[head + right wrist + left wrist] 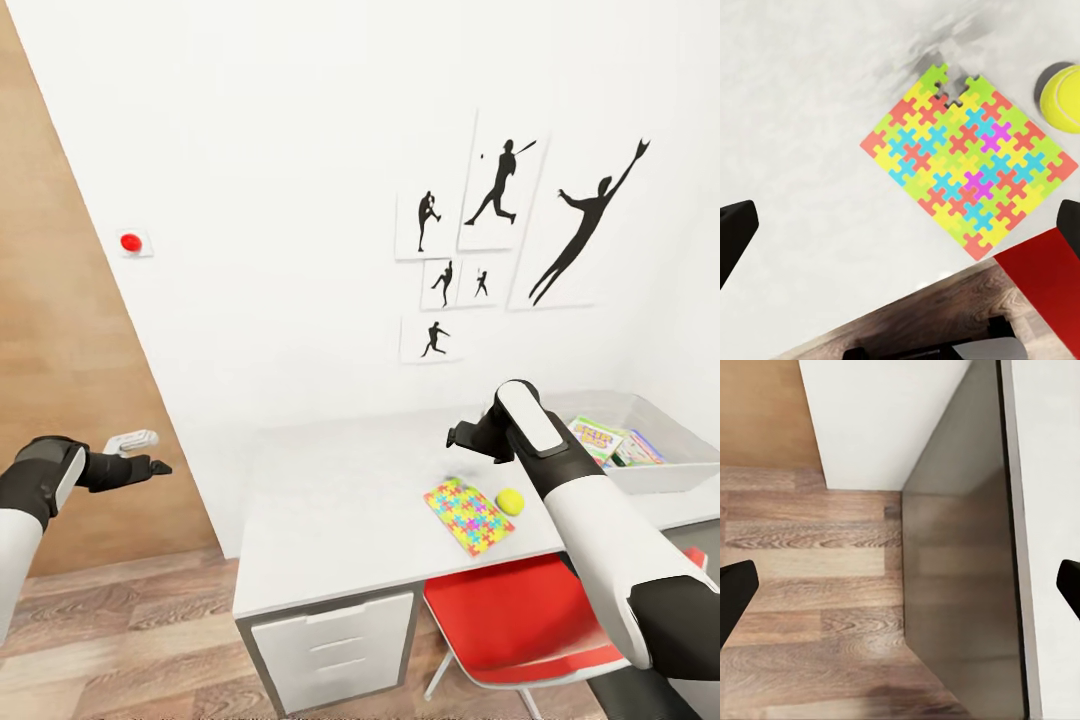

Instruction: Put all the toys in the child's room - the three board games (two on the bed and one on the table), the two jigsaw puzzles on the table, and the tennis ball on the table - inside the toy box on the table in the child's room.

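1. Jigsaw puzzle flat on white bench, near front edge; one piece missing at a corner.
2. Tennis ball just beside puzzle, on side toward toy box, apart from it; on bench too.
3. Toy box, clear bin at far right of bench, w/ colourful flat boxes inside; exact count hard to tell.
4. Right end effector above bench, over puzzle, released: fingertips wide apart at edges of wrist view, nothing between.
5. Left end effector off bench's left end, over wood floor, also released & empty; wrist view looks down bench's grey side panel.
6. Red chair tucked under bench below puzzle; drawers at left underneath.
7. Silhouette pics on wall behind.
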